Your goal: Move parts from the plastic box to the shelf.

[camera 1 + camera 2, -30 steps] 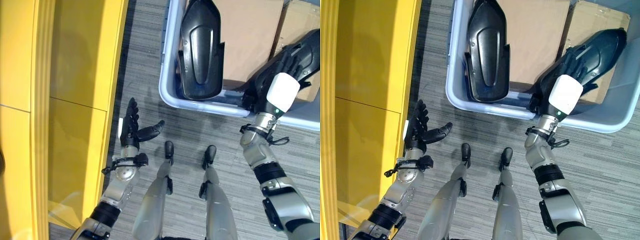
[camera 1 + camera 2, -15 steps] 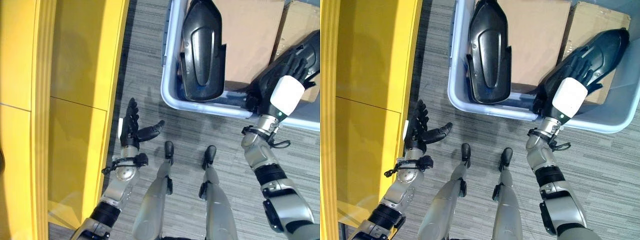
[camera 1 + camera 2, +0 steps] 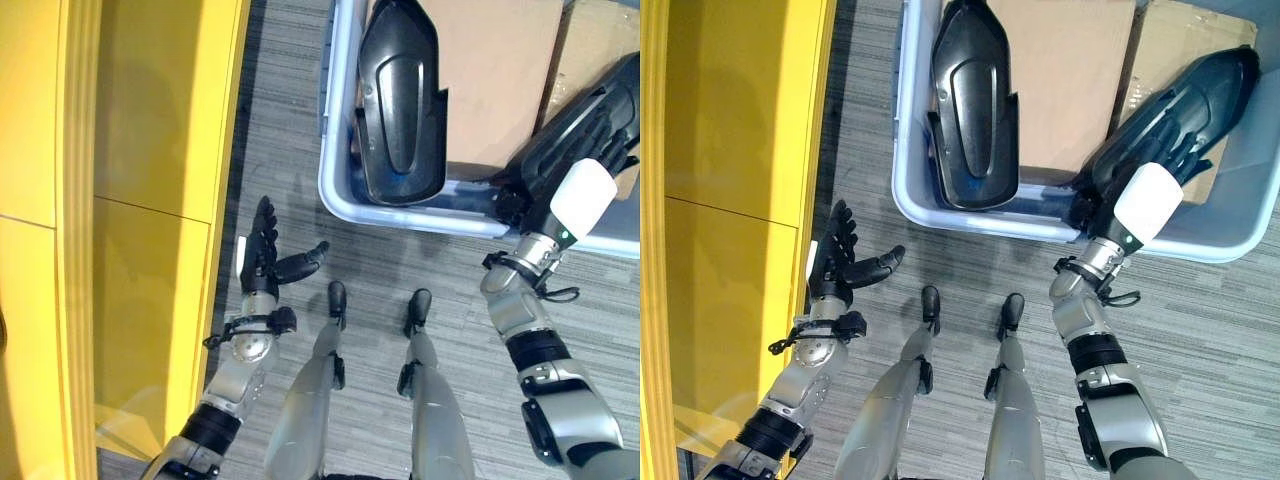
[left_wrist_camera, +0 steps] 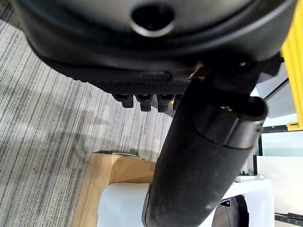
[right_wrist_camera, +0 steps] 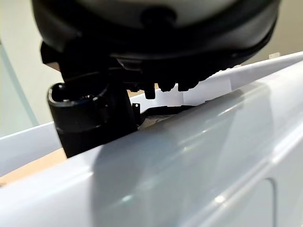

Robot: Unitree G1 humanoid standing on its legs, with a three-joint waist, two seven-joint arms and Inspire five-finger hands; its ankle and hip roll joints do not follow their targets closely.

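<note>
Grey striped carpet (image 3: 290,150) underfoot, yellow shelf (image 3: 150,150) to my left, pale plastic box (image 3: 902,180) straight ahead.

My right hand (image 3: 1160,150) is over the box's near rim and lies on the right-hand black part (image 3: 1200,95), fingers stretched along its surface, none curled round it that I can see, so it's flat on the part rather than clamped. In my right wrist view the box wall (image 5: 189,170) sits right up close under the hand. The other black part (image 3: 973,110) lies lengthwise in the box's left side, on the brown cardboard (image 3: 1070,80) lining the bottom, untouched. My left hand (image 3: 262,255) hangs over the carpet just beside the shelf's edge, fingers straight, thumb out to the side, holding nothing. Both parts are in the box.
</note>
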